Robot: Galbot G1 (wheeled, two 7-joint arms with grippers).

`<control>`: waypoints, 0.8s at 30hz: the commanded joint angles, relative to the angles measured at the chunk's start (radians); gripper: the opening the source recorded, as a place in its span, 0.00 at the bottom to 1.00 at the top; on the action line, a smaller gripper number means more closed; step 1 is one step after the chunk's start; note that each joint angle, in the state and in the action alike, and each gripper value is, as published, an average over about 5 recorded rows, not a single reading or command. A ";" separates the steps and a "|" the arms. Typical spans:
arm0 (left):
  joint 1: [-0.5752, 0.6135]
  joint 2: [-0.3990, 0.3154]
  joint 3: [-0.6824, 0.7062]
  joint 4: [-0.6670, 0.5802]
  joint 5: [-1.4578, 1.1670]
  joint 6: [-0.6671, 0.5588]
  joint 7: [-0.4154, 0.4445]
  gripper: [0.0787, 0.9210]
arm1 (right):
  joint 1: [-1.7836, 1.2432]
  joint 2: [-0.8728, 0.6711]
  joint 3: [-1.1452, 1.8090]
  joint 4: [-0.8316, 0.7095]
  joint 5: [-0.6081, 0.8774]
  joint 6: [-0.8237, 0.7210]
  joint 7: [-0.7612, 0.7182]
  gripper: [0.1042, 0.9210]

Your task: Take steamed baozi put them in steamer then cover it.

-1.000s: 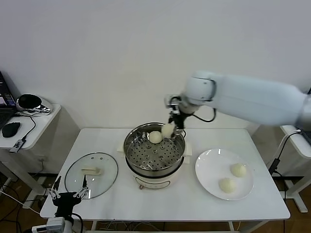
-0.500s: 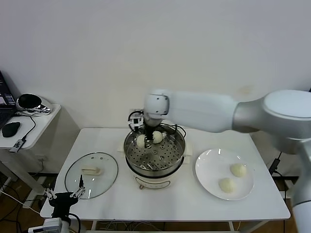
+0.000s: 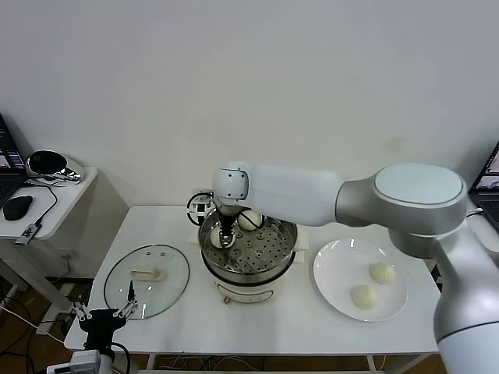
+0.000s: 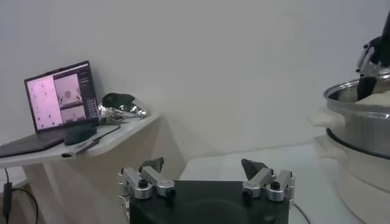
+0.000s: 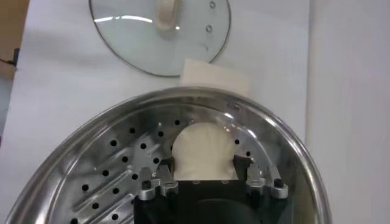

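The steamer [image 3: 251, 277] stands mid-table, uncovered. My right gripper [image 3: 225, 236] reaches into its left side, opening around a baozi [image 3: 217, 235] down at the perforated tray. In the right wrist view that baozi [image 5: 204, 151] sits between the gripper's [image 5: 206, 169] fingers, close to the steamer's wall [image 5: 109, 159]. A second baozi [image 3: 249, 220] lies at the back of the tray. Two more baozi [image 3: 382, 273] [image 3: 364, 297] lie on the white plate [image 3: 335, 274] on the right. My left gripper [image 3: 105, 315] is parked open and empty at the table's front left corner [image 4: 201, 165].
The glass lid [image 3: 146, 280] with a cream handle lies flat on the table left of the steamer, beyond it in the right wrist view [image 5: 131, 36]. A side table [image 3: 54, 195] with a laptop [image 4: 61, 97] and mouse stands to the far left.
My right gripper has carried the baozi from the steamer's back right rim across to its left side and lowered it toward the tray. The left arm has barely moved.
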 commanded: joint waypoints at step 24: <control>-0.001 0.010 0.029 0.012 0.023 0.005 0.003 0.88 | 0.285 -0.935 -0.061 0.535 -0.365 0.359 -0.420 0.88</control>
